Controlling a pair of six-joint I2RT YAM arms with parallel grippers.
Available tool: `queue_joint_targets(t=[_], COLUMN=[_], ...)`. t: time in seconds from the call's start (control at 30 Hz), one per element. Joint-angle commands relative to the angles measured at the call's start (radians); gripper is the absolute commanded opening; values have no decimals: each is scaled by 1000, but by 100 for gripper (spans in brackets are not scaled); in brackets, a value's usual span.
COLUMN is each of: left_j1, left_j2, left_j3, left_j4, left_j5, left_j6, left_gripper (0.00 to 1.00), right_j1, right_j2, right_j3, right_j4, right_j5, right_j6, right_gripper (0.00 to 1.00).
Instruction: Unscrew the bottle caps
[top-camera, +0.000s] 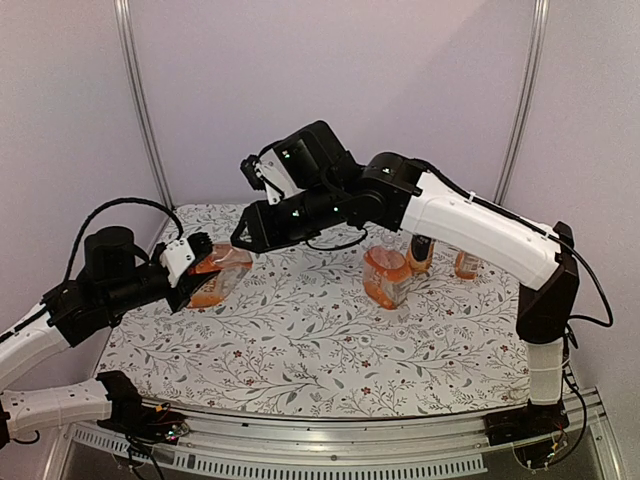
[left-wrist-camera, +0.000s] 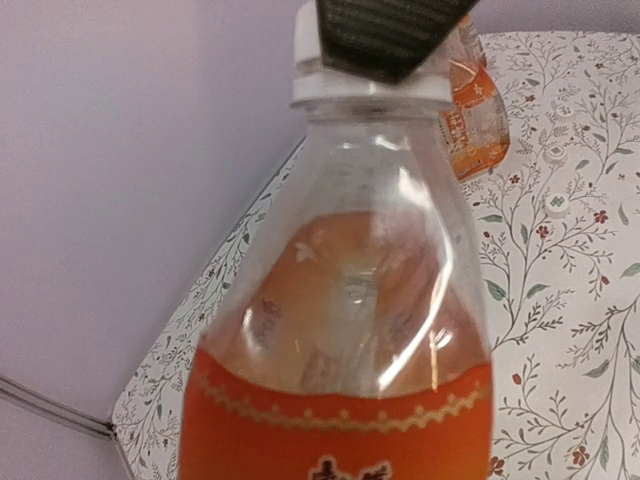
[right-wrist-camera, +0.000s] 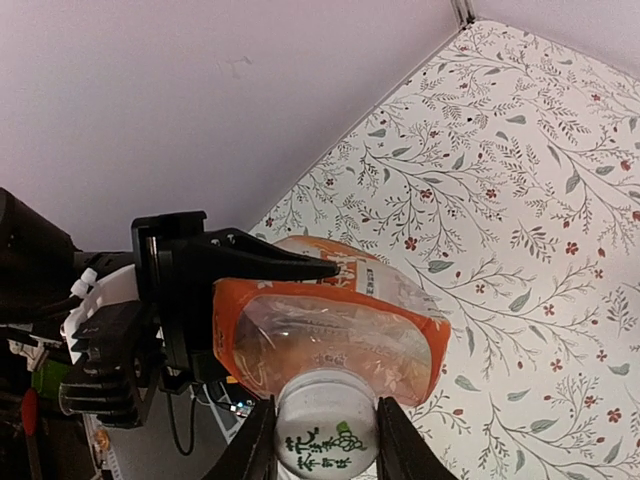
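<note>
**A:** Top view first. Where is the bottle?

**B:** The left gripper (top-camera: 198, 268) has its jaws clamped on the body of the bottle (top-camera: 222, 272). It hangs tilted over the left side of the flowered worktop (top-camera: 300, 340), neck toward the right gripper (top-camera: 243, 238), which reaches across to it. The cap is hidden behind that gripper here. Another bottle (top-camera: 387, 277) stands upright, well apart to the right.

**A:** And the left wrist view?

**B:** The held bottle fills it, orange label low and clear shoulder above. The white cap (left-wrist-camera: 306, 40) tops the neck, and a dark ribbed pad (left-wrist-camera: 385, 30) of the right gripper lies across it.

**A:** The right wrist view?

**B:** It looks end-on at the cap, which sits squarely between the two jaws. They stand narrow, each touching its side — a grip on the cap. Beyond it, the left gripper's black jaws hold the orange label.
</note>
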Motion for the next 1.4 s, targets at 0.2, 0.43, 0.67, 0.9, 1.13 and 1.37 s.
queue_joint_targets(t=[0.2, 0.43, 0.67, 0.9, 1.13, 1.37], left_j1=[-10, -2, -1, -1, 10, 9], left_j2=[6, -14, -12, 11, 4, 13], left_j3=[-6, 42, 82, 106, 72, 55], left_j4=[36, -98, -257, -256, -160, -122], left_j5=[14, 399, 719, 706, 535, 357], left_j6=[-52, -143, -153, -146, -203, -148], left_gripper=[31, 25, 27, 27, 28, 29], right_j1=[-6, 72, 137, 146, 144, 125], right_j2=[14, -118, -243, -205, -232, -208], right_j3=[22, -134, -259, -204, -206, -135], right_j4=[-48, -132, -238, -284, -147, -131], right_j5=[-141, -320, -287, -166, 63, 47], right_j6=[-87, -637, -1155, -1177, -969, -677], right_gripper=[0, 0, 0, 0, 86, 93])
